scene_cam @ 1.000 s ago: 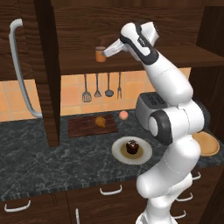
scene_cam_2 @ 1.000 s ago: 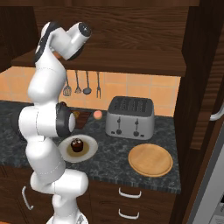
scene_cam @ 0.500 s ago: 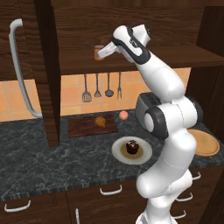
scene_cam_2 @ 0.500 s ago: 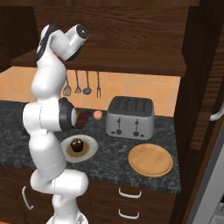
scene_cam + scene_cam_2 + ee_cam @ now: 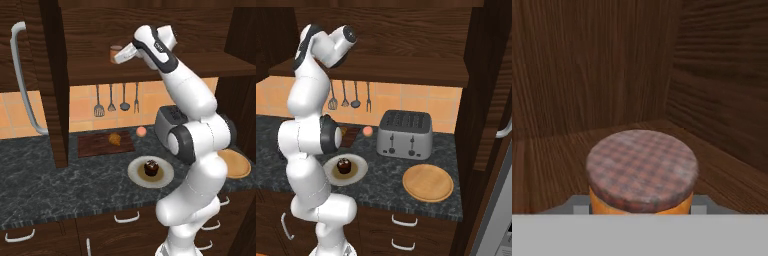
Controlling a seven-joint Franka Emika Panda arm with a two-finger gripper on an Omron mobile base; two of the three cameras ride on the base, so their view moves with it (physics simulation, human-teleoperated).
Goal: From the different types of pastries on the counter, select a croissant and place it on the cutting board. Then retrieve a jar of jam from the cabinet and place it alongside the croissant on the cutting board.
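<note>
The jam jar [image 5: 116, 51], orange with a checked cloth lid, is held just clear of the cabinet shelf [image 5: 150, 67] above the counter. My gripper [image 5: 121, 54] reaches in from the right and is shut on the jam jar. In the hand view the jar [image 5: 642, 167] sits close up, with a grey fingertip [image 5: 577, 204] pressed to each side of it. Down on the counter, the croissant [image 5: 115, 138] lies on the dark cutting board [image 5: 97, 147], under the shelf and to the left of my arm.
A plate [image 5: 135, 175] with a chocolate cupcake [image 5: 151, 168] sits in front of the board, with a small pink pastry [image 5: 142, 131] behind it. A toaster [image 5: 404, 134] and a round wooden board [image 5: 427, 181] stand to the right. The open cabinet door [image 5: 25, 75] hangs at the left.
The hand has pushed further left into the cabinet, up to the jar. Its fingers, open before, have shut on the jar.
</note>
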